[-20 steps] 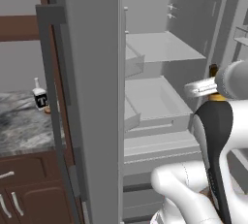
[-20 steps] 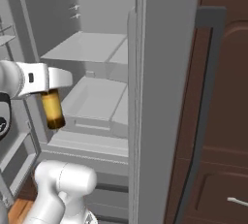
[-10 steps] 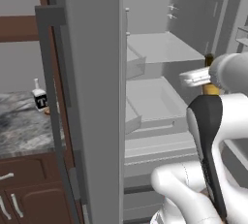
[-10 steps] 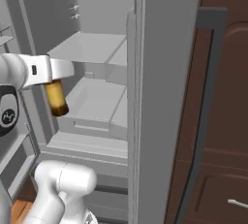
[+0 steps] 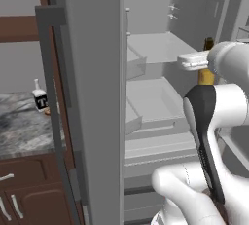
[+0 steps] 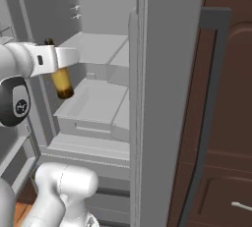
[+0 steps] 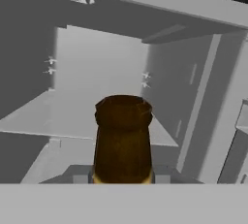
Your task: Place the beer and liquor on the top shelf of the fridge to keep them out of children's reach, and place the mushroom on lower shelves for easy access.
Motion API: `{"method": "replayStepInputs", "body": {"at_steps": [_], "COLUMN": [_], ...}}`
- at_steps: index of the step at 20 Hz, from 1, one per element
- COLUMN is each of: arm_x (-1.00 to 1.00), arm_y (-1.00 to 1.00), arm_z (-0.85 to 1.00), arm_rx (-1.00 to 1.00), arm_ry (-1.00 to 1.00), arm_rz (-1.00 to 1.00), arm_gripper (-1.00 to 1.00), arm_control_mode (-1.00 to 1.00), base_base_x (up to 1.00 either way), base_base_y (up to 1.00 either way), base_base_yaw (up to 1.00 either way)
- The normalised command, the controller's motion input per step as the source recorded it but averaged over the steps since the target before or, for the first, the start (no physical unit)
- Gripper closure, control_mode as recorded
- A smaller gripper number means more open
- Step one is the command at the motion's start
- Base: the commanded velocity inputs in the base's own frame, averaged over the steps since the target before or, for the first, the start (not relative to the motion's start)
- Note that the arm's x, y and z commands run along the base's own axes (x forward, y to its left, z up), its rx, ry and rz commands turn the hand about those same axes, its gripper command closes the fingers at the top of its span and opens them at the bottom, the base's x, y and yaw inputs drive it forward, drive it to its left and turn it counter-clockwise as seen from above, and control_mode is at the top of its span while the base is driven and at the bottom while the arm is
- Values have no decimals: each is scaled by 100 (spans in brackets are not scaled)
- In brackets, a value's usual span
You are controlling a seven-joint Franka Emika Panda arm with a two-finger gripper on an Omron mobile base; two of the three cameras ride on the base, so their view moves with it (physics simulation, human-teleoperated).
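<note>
We hold the beer (image 6: 62,82) upright, the gripper (image 6: 55,58) closed on its neck, in front of the open fridge (image 6: 170,49) at the height of the top shelf (image 6: 93,48). To do this step well, we keep the bottle vertical, bring its base above the shelf edge, then go far inside before we lower it. The liquor (image 5: 39,100) waits on the counter (image 5: 19,131) at the left.

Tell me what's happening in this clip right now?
The arm's end effector is shut on the beer and holds it upright in front of the open fridge, about level with the top shelf, not yet set down. The liquor stands on the counter to the fridge's left. The mushroom cannot be made out clearly.
</note>
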Motion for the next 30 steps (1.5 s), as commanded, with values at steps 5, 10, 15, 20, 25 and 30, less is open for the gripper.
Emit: {"method": "replayStepInputs", "body": {"at_steps": [5,10,15,20,25,30], "arm_x": [56,78,78,75,74,74], "arm_y": [0,0,0,0,0,0], "arm_z": [7,0,0,0,0,0], "arm_rx": [6,9,8,6,6,4], "arm_ry": [-3,0,0,0,0,0], "arm_rz": [0,0,0,0,0,0], "arm_gripper": [100,100,100,100,100,100], "arm_control_mode": [-100,-100,-100,-100,-100,-100], "base_base_x": [0,0,0,0,0,0], "base_base_y": [0,0,0,0,0,0], "base_base_yaw": [0,0,0,0,0,0]}}
